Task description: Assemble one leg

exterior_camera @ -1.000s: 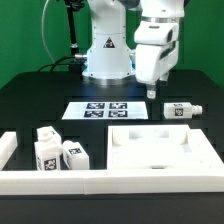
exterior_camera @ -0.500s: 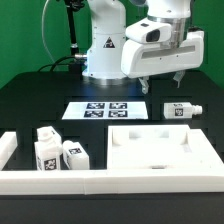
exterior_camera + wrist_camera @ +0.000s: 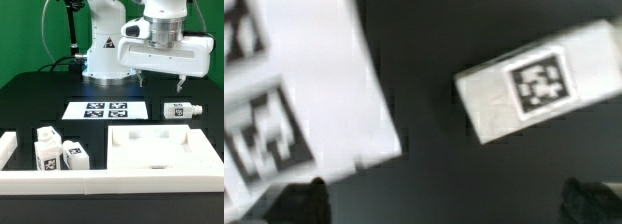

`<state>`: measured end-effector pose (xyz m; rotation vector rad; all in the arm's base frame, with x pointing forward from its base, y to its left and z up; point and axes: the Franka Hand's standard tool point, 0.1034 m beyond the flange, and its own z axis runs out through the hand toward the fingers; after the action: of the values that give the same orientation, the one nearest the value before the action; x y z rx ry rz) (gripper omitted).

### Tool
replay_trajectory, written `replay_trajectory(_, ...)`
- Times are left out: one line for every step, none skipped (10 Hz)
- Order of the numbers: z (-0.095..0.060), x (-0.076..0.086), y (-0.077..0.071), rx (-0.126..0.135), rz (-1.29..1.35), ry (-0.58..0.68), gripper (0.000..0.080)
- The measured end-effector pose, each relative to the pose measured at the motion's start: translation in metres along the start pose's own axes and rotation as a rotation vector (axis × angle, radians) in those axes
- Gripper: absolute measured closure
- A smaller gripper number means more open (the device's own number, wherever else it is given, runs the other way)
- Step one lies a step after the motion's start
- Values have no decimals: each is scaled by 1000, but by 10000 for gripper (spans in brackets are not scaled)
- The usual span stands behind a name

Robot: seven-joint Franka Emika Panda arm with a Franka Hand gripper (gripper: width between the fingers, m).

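the leg (image 3: 180,109), right of centre in the exterior view, looks light, stiff, slick; best gripped across its flat sides. the gripper (image 3: 160,86) hangs wide open, empty.

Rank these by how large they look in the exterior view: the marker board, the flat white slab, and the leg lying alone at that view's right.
1. Flat white slab: clearly the largest, though it is also nearest the camera.
2. Marker board.
3. Leg lying alone: the smallest.
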<state>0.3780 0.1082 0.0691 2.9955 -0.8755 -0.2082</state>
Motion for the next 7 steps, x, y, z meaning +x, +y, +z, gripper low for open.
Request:
replay_trajectory(0, 0, 1, 20, 68, -21, 151)
replay_trajectory(0, 0, 0, 24, 153, -24, 151)
replay_trajectory(1, -2, -1, 23, 212, -25, 151)
replay_trajectory(1, -3, -2, 25, 288, -30, 151)
replay_trajectory(1, -4, -3, 26, 353, -34, 151)
replay_trajectory(0, -2, -3, 36, 427, -43, 151)
replay_trajectory(0, 4, -5, 79, 583, -57, 151)
